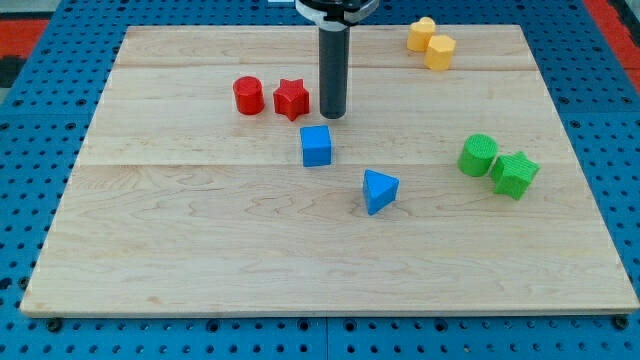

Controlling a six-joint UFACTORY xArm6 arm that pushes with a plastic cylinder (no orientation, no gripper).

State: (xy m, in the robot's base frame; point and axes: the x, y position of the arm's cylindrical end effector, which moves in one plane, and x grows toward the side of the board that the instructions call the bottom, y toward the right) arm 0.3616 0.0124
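Observation:
My tip rests on the wooden board in the upper middle of the view. It stands just right of the red star, close to it but with a small gap. Left of the star is the red cylinder. A blue cube lies just below my tip, slightly to the left. Further down and to the right sits a blue triangular block.
Two yellow blocks touch each other at the view's top right. A green cylinder and a green star sit together at the right. Blue pegboard surrounds the board.

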